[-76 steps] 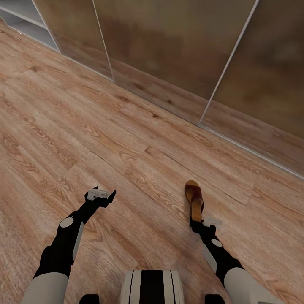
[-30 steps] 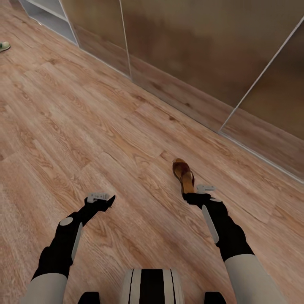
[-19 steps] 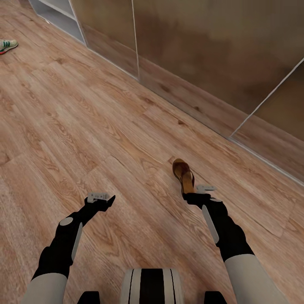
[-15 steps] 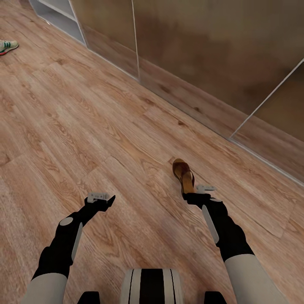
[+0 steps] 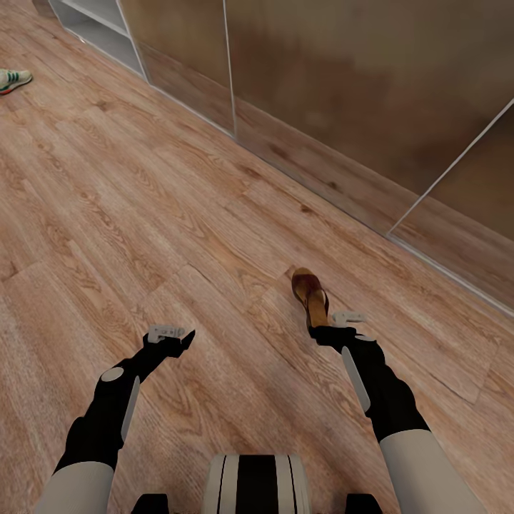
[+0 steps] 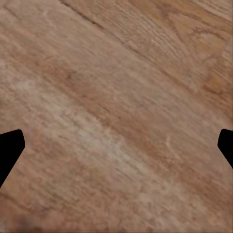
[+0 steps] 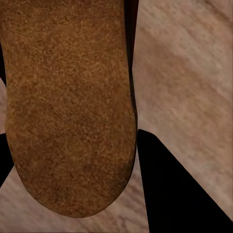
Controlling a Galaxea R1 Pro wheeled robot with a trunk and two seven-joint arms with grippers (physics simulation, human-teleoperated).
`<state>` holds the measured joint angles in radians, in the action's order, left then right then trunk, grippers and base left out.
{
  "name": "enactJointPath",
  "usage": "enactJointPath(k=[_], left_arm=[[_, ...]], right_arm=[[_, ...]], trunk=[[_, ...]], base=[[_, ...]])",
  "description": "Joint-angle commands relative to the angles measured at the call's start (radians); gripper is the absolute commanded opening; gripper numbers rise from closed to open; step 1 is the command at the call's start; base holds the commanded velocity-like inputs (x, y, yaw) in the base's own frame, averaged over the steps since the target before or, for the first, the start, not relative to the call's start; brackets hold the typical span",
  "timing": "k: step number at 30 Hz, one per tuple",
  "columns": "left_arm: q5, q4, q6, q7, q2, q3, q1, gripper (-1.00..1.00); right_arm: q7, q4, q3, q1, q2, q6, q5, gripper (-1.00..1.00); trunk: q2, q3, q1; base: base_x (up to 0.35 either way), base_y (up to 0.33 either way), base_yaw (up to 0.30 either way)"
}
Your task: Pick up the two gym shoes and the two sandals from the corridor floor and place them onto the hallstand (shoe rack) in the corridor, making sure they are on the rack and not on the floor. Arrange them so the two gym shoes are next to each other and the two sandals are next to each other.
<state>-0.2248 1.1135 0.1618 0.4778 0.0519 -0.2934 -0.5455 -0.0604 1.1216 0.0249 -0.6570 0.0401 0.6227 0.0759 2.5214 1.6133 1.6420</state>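
Observation:
A dark brown sandal (image 5: pixel 310 291) with a tan footbed (image 7: pixel 68 107) sticks out forward from my right gripper (image 5: pixel 320 327), which is shut on its near end. A black finger (image 7: pixel 170 189) presses against the sandal's side. One white gym shoe (image 5: pixel 12 78) with green stripes and a red heel lies on the corridor floor (image 5: pixel 143 185) at the far left. A corner of the pale grey hallstand (image 5: pixel 93 25) shows at the top left. My left gripper (image 5: pixel 171 335) hangs open over bare planks, its fingertips (image 6: pixel 9 150) wide apart.
Tall brown sliding door panels (image 5: pixel 343 86) with thin pale frames run along the wall from the hallstand to the right. Wood-plank floor stretches between me and the gym shoe.
The camera has turned, bringing the gym shoe into view. My right arm has risen with the sandal since the earliest frame. Nothing moved in the last half second.

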Motion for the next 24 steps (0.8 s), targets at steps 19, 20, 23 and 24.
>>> enactJointPath(k=[19, 20, 23, 24], left_arm=[[-0.005, 0.002, 0.005, 0.008, 0.003, -0.003, -0.001, 1.0], [-0.005, 0.002, 0.005, 0.008, 0.003, -0.003, -0.001, 1.0], [-0.005, 0.002, 0.005, 0.008, 0.003, -0.003, -0.001, 1.0], [-0.005, 0.002, 0.005, 0.008, 0.003, -0.003, -0.001, 1.0]], right_arm=[[-0.009, 0.001, 0.001, 0.0, 0.0, 0.005, 0.012, -1.0], [-0.009, 0.001, 0.001, 0.0, 0.0, 0.005, 0.012, -1.0], [-0.009, 0.001, 0.001, 0.0, 0.0, 0.005, 0.012, -1.0], [-0.009, 0.001, 0.001, 0.0, 0.0, 0.005, 0.012, -1.0]], trunk=[[0.001, -0.022, 0.001], [0.001, -0.028, 0.0], [0.0, -0.044, -0.001], [0.0, -0.05, -0.002]], base=[[0.0, 0.0, 0.0], [0.0, 0.0, 0.0], [0.0, 0.0, 0.0], [0.0, 0.0, 0.0]])
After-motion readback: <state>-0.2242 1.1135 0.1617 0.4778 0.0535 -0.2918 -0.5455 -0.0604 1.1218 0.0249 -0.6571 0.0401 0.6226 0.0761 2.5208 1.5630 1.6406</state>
